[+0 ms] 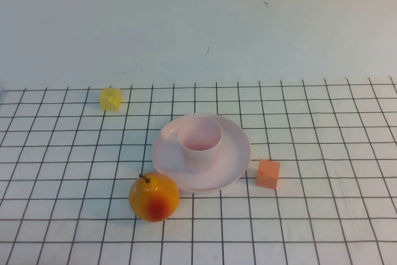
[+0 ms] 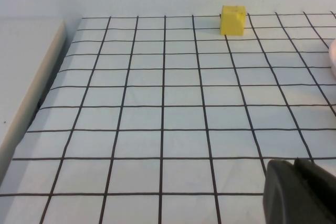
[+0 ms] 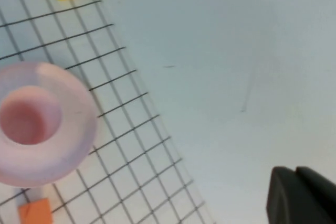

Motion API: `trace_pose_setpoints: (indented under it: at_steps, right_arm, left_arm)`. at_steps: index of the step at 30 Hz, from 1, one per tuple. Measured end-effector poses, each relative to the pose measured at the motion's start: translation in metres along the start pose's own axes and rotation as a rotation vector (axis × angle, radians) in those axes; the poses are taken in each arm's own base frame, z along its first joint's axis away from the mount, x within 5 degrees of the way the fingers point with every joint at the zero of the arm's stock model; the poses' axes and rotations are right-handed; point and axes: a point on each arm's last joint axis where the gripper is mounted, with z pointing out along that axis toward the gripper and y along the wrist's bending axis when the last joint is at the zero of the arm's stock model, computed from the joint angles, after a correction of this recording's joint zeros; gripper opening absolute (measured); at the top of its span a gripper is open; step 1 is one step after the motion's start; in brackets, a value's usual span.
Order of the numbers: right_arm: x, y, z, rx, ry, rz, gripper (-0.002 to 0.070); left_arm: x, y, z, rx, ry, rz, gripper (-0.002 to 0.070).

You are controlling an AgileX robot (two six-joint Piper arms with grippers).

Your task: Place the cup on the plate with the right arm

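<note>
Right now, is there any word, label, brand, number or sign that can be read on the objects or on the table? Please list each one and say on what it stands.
None: no readable text in any view.
The cup, plate, fruit, yellow block and orange block are plain.
The table cover carries only black grid lines.
The right hand, raised above the table, and the left hand, low over the grid, show no markings.
</note>
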Motion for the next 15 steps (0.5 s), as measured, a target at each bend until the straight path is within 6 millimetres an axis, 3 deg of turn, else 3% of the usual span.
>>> trace_pose_setpoints:
  at_steps: [7,10,15]
  right_arm:
    - [0.018,-0.017,-0.099,0.169,-0.128,0.063,-0.0001]
    - [0.024,-0.018,-0.122,0.194,-0.165,0.075,-0.0001]
    - [0.026,-0.018,-0.130,0.203,-0.177,0.080,-0.0001]
  left_arm:
    - [0.000,0.000,0.000,0.000,0.000,0.000,-0.0003]
    - [0.000,0.000,0.000,0.000,0.000,0.000,-0.0003]
    - [0.000,0.000,0.000,0.000,0.000,0.000,-0.0003]
